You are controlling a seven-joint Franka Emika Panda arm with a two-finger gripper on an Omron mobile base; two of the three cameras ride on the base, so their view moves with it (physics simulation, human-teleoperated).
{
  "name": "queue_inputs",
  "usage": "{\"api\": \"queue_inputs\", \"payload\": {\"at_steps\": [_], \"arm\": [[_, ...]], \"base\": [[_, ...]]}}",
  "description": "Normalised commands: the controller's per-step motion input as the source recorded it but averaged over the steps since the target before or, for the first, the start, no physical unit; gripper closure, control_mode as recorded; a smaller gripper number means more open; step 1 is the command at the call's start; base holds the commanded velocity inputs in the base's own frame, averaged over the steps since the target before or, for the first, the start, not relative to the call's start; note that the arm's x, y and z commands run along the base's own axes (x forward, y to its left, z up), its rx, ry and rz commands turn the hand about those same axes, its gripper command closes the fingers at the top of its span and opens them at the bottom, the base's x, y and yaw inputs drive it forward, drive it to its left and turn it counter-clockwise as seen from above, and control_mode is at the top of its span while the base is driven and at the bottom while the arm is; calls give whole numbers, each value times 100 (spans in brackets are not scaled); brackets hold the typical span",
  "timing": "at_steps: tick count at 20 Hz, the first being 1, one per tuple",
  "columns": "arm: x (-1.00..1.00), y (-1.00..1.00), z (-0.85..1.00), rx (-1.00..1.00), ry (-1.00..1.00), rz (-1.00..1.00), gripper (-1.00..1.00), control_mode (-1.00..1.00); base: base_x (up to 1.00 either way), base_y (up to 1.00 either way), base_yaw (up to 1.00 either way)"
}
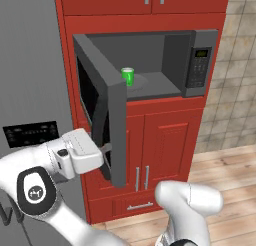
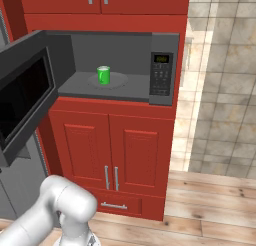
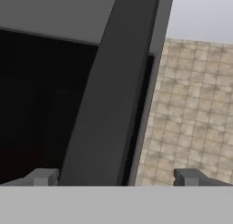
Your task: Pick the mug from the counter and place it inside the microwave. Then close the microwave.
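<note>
Pincer (image 3: 116,177) spread wide (nothing gripped), straddling door handle (image 3: 109,95)

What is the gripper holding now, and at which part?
Nothing is held. The gripper is open, its fingertips either side of the microwave door's handle. The mug stands inside the microwave.

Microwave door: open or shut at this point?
Open. The microwave door stands swung out to the left, leaving the cavity exposed with the mug upright inside on the turntable.
</note>
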Motion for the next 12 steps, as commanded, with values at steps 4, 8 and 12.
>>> {"api": "queue_inputs", "payload": {"at_steps": [4, 8, 12], "arm": [[6, -71, 8, 0, 3, 2, -100, -100], [8, -69, 14, 0, 4, 2, -100, -100], [10, -66, 22, 0, 2, 2, -100, -100]], "base": [[0, 0, 0], [0, 0, 0], [0, 0, 0]]}}
